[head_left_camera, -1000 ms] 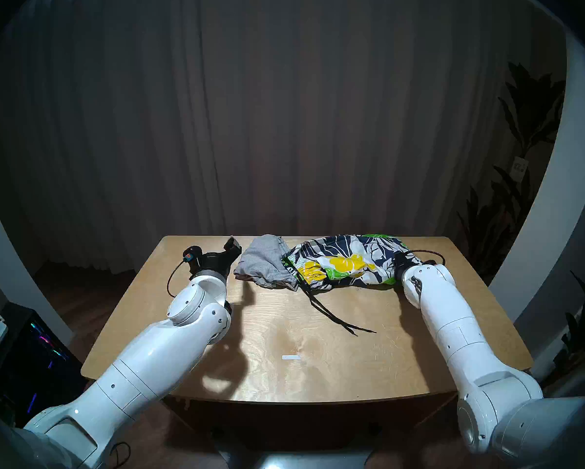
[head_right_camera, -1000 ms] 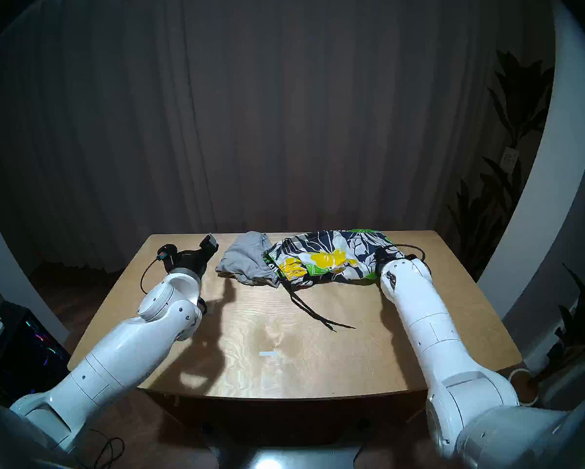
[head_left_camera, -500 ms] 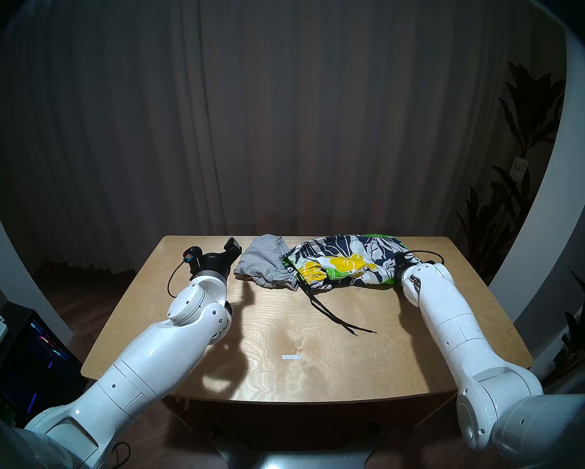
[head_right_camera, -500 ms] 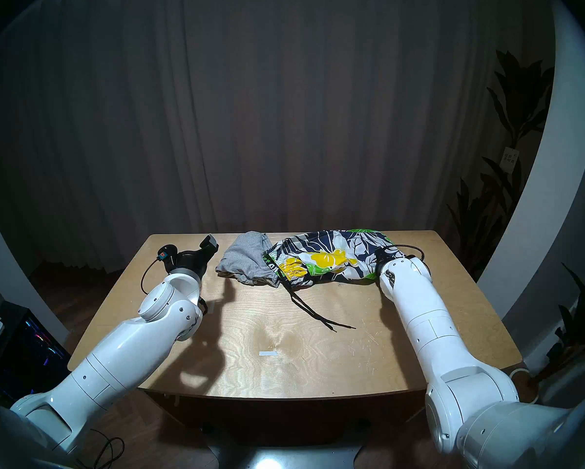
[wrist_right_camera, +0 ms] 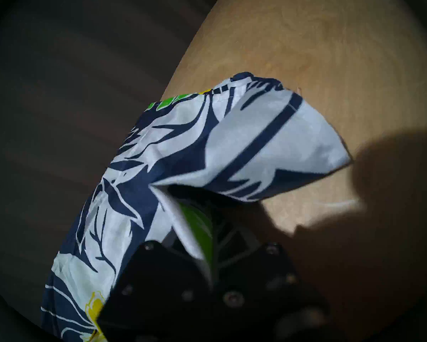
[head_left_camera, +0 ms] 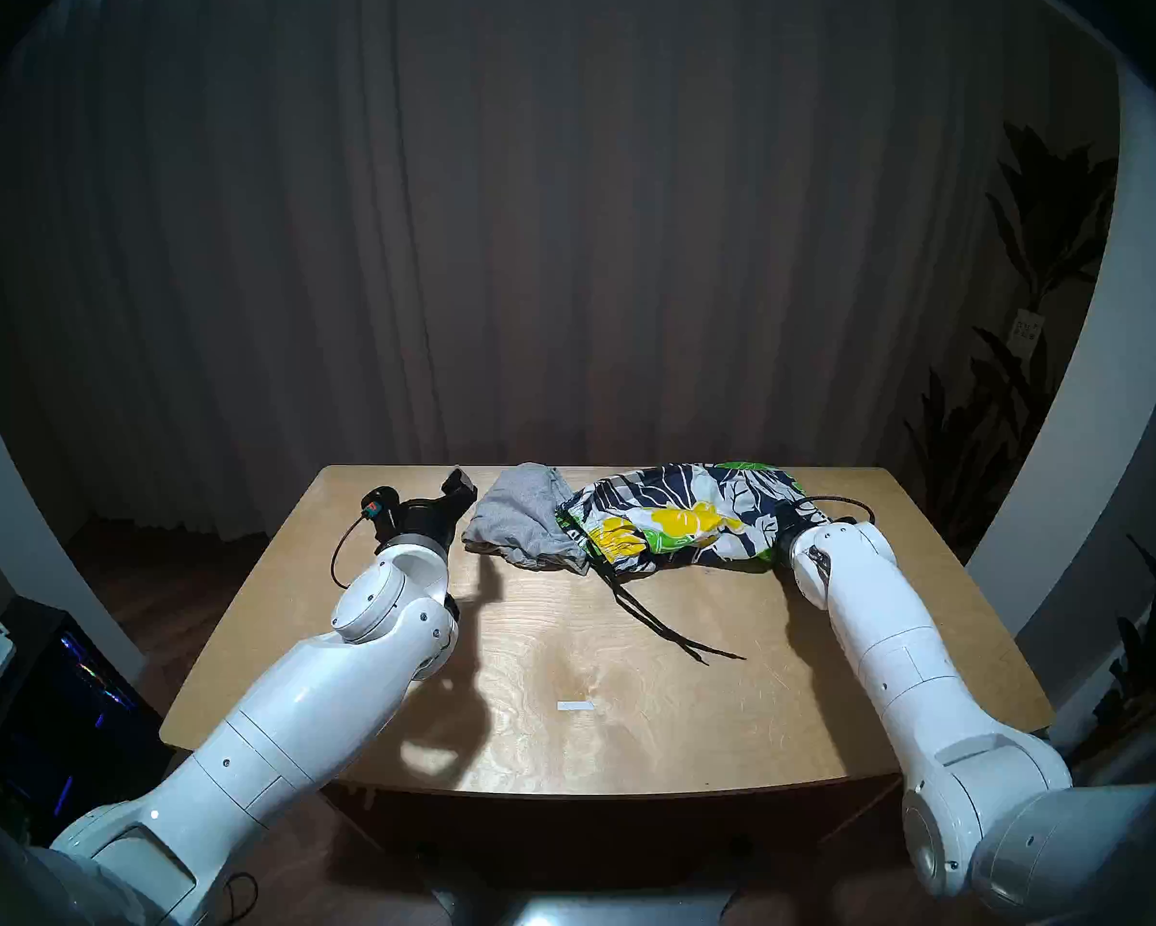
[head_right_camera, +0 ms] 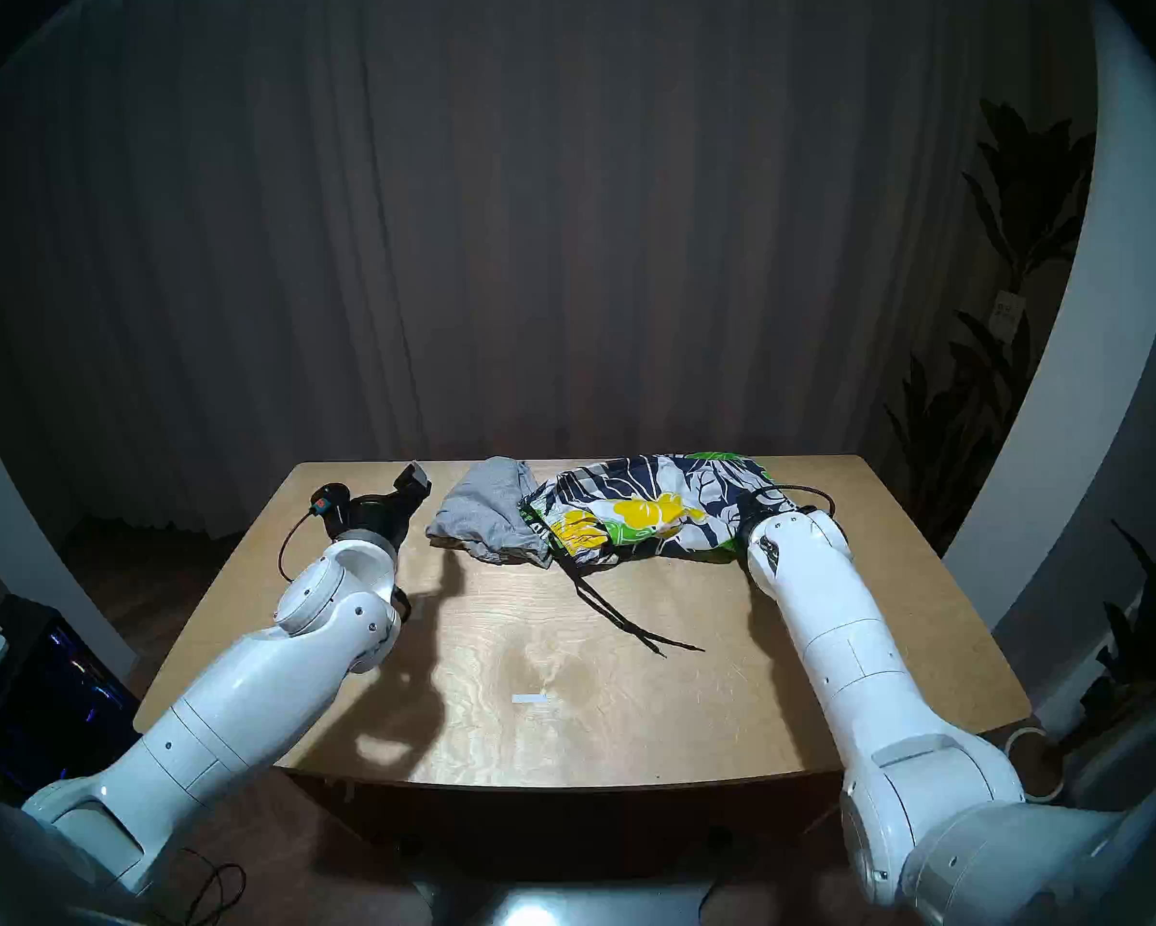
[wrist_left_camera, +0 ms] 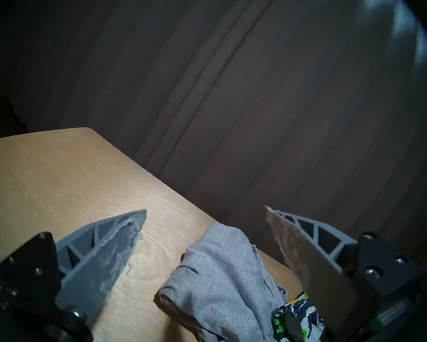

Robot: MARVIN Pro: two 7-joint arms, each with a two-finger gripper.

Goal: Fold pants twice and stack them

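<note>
Since a second ago the right pincer [wrist_right_camera: 197, 225] has closed its jaws on the floral shorts [head_left_camera: 682, 520], whose right end now bunches toward it, lifted slightly. The left pincer [wrist_left_camera: 205, 210] has not moved, jaws spread wide and empty, with the grey shorts [head_left_camera: 522, 520] just ahead between its tips and lower. Both garments lie crumpled and touching at the far edge of the wooden table [head_left_camera: 595, 737], before a dark curtain [head_left_camera: 562, 236]. The black drawstring [head_left_camera: 669, 627] trails toward the robot, left of the right pincer.
</note>
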